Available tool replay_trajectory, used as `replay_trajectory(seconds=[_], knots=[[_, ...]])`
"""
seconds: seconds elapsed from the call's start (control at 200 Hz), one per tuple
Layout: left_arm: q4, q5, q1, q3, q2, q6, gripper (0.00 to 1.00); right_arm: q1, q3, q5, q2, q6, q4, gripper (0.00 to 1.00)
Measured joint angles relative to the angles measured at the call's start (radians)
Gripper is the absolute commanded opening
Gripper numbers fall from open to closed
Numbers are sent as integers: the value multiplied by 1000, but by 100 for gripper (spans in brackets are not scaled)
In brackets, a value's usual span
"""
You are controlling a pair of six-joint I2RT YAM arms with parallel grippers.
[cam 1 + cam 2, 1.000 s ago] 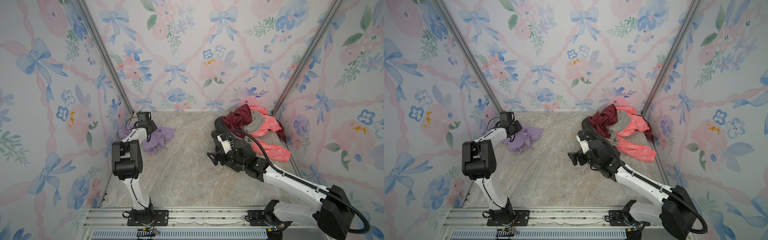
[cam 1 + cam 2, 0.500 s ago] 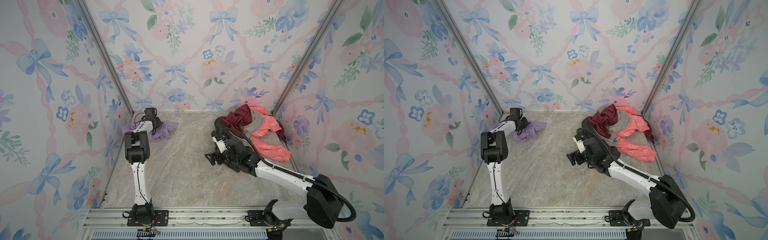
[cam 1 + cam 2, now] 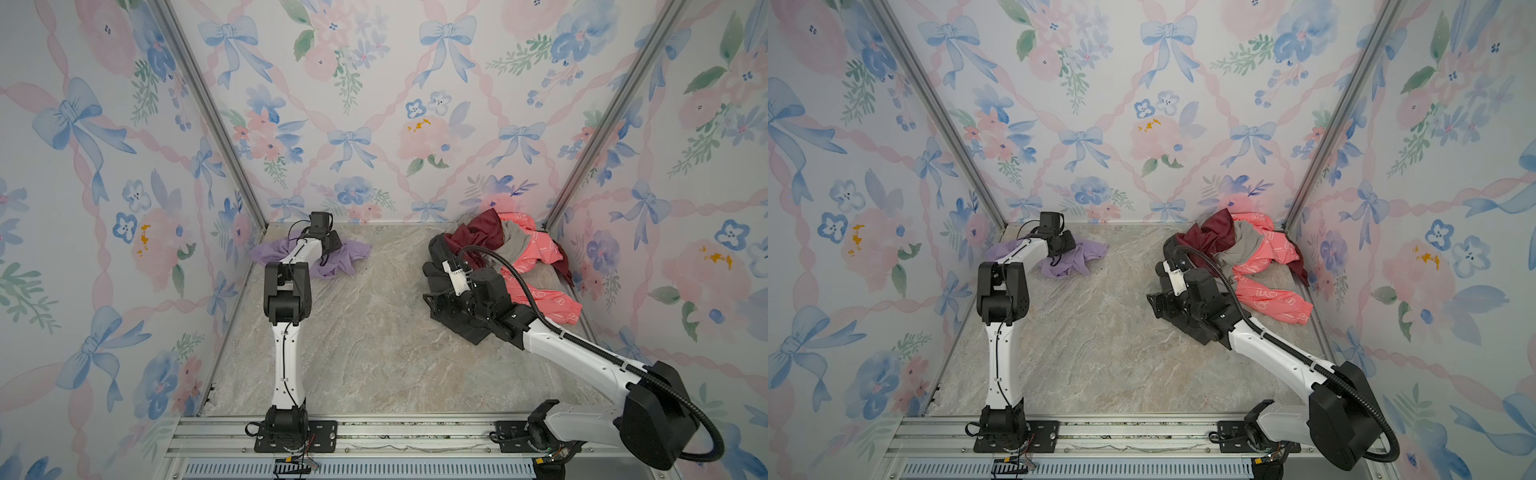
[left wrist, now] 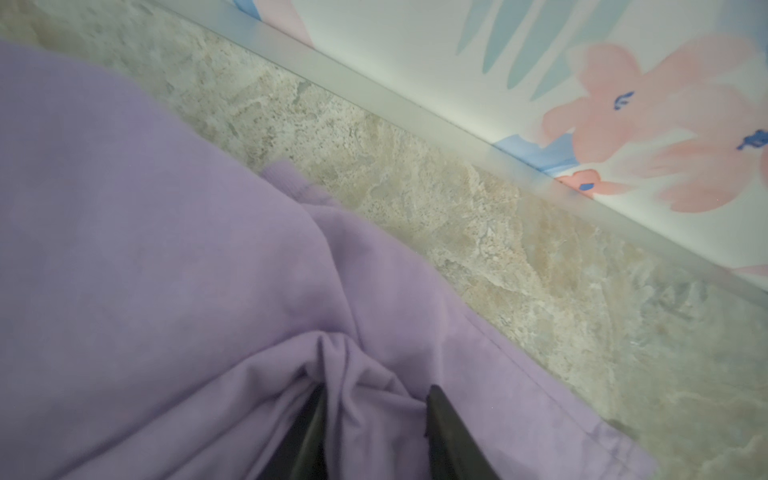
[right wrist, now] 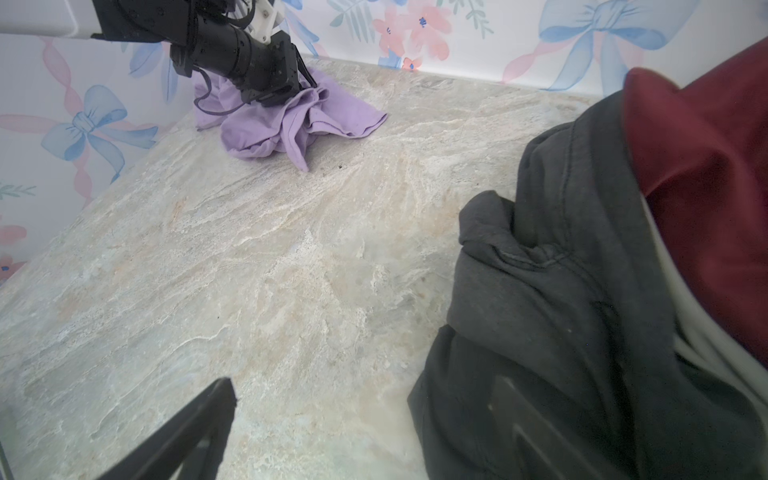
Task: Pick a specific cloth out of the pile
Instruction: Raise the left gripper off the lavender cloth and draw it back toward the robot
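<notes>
The lavender cloth lies crumpled on the marble floor near the back left corner, apart from the pile at the back right. My left gripper rests on the cloth, jaws parted, with a raised fold between its fingers. My right gripper stands wide open at the pile's front left edge, one finger over bare floor, the other over the dark grey garment. The right wrist view also shows the cloth under the left gripper.
The pile holds a maroon garment, a beige-grey one and a coral-pink printed one. Flowered walls close the back and both sides. A metal rail runs along the front. Bare marble floor lies between the arms.
The left arm has swung toward the back wall, dragging the lavender cloth away from the left corner, and its jaws have parted from shut. The right gripper has barely shifted by the pile.
</notes>
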Motion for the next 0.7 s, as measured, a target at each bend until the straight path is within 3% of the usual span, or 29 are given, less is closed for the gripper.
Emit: replay_trajectory(seconds=[0.065,0.09,0.13,0.41,0.7], knots=[[-18,-7,-9,-10,-34,7,73,-23,0,6,-16,3,-1,97],[-25,-11,-14,-14,-50,9,86,-29,0,10,-22,5,-1,97],[-32,-16,-20,-23,-79,17,98,-38,0,18,-33,8,-4,97],[-23,-68,-68,-142,-397,71,98,-50,45,88,-105,21,-78,97],[138,-83,-117,-591,-821,134,98,-50,75,175,-193,29,-148,97]])
